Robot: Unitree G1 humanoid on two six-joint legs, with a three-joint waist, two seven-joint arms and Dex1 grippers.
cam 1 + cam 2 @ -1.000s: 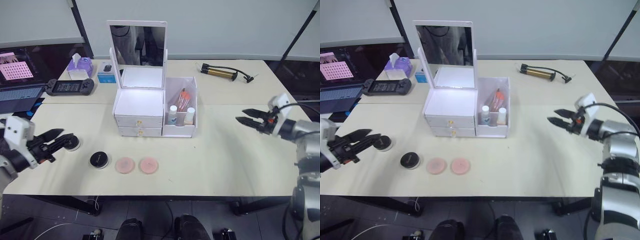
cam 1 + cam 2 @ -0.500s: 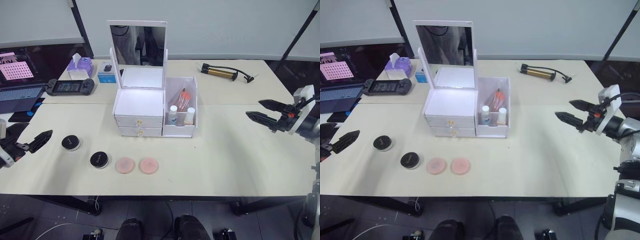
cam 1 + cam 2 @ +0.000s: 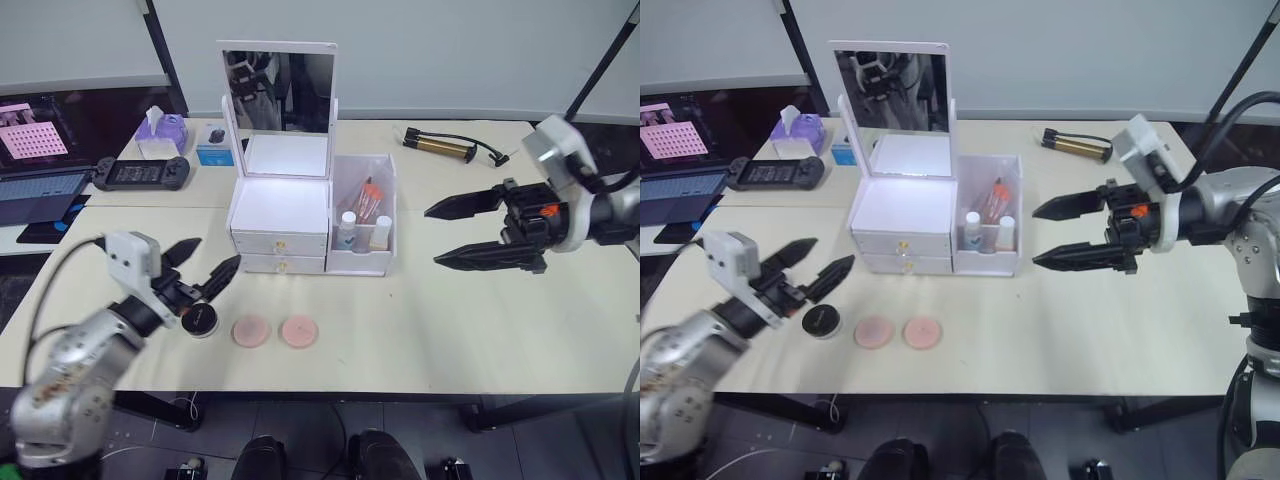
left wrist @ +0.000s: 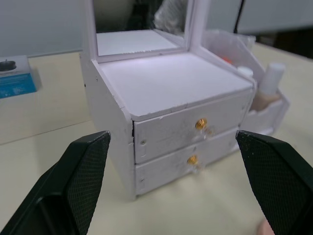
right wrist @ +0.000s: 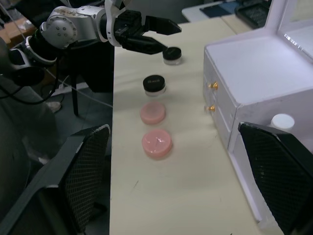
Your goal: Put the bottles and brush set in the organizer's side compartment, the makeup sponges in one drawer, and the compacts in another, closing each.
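The white organizer with a raised mirror stands mid-table, both gold-knobbed drawers shut. Its side compartment holds two small bottles and the brush set. In front lie two pink makeup sponges and a black compact; a second compact sits by the left gripper's fingers. My left gripper hovers open over the compacts, pointing at the drawers. My right gripper is wide open, right of the side compartment.
Along the back edge lie a black-and-gold hand pump, a blue box, a purple tissue pack and a game controller. A laptop sits at far left.
Both arms have swung inward. The left gripper came from the table's left edge to over the compacts. The right gripper moved left toward the side compartment and spread wider.
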